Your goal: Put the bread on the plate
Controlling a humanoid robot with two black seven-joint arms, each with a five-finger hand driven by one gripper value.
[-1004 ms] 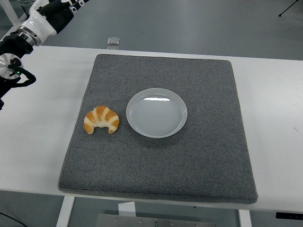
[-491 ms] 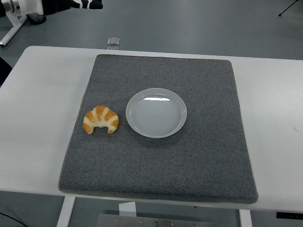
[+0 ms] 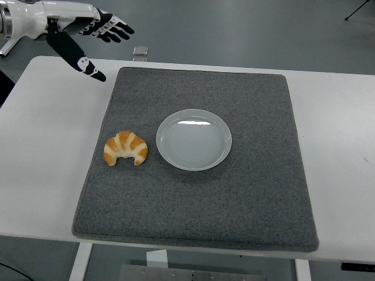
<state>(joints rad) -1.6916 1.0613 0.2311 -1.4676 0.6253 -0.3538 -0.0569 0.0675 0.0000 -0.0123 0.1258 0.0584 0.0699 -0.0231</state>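
Note:
A golden croissant [image 3: 125, 148] lies on the grey mat [image 3: 199, 199], just left of an empty white plate [image 3: 194, 139] near the mat's middle. My left hand [image 3: 94, 41] hovers high over the table's far left corner, fingers spread and thumb pointing down, holding nothing. It is well above and behind the croissant. The right arm does not show.
The white table [image 3: 53, 146] extends to both sides of the mat. A small clear object [image 3: 140, 51] sits at the table's far edge, close to my left hand. Grey floor lies beyond.
My left hand turned and came down; the open hand now reaches in over the table's far left corner. Croissant and plate have not moved.

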